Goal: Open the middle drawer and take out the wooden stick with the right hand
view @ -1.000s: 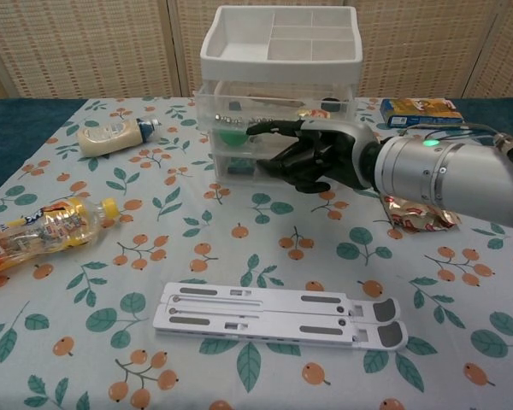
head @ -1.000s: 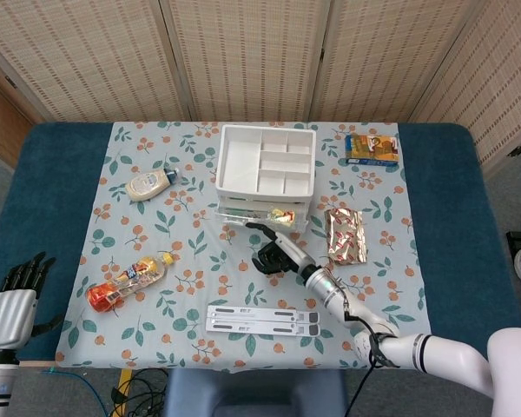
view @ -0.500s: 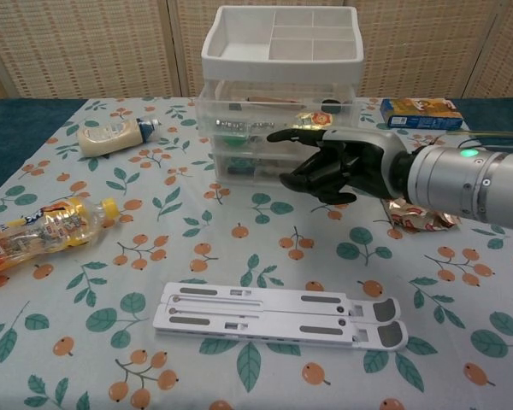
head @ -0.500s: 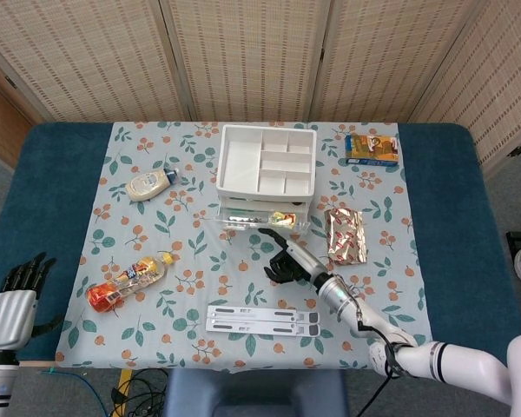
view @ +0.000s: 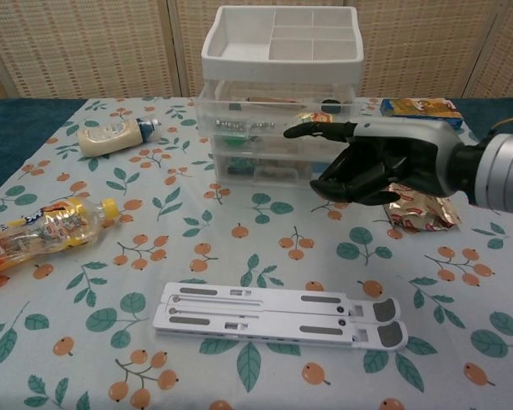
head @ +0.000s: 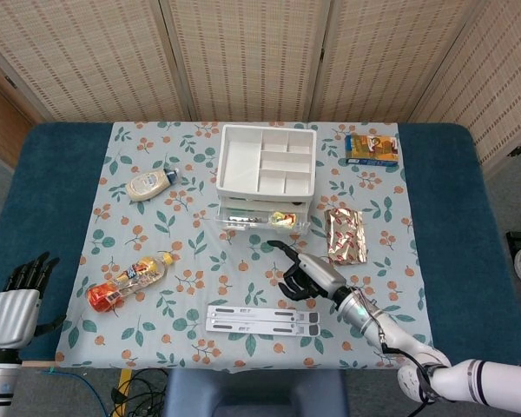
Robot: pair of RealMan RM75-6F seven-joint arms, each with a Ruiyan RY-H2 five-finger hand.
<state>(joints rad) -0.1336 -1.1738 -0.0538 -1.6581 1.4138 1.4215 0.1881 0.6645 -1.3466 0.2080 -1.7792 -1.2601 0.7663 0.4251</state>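
The drawer unit (head: 266, 165) (view: 278, 51) has a white divided tray on top and clear drawers under it. Its middle drawer (view: 256, 130) (head: 259, 222) stands slightly out, with small metal and yellow items showing through. A thin brownish bar (view: 269, 99) shows in the drawer above; I cannot make out the wooden stick for certain. My right hand (view: 380, 166) (head: 306, 278) hovers in front and to the right of the drawers, most fingers curled, one pointing left, holding nothing. My left hand (head: 17, 300) is held up at the table's near left corner, fingers straight and apart.
A white folding stand (head: 260, 320) (view: 278, 312) lies near the front edge. A foil packet (head: 346, 234) (view: 419, 209) lies right of the drawers, with a blue-yellow box (head: 372, 148) behind it. A mayonnaise bottle (head: 150, 184) and an orange drink bottle (head: 126, 282) lie at the left.
My right hand has drawn back from the drawer front, toward me and to the right. The middle drawer has slid out a little. The left hand has barely moved.
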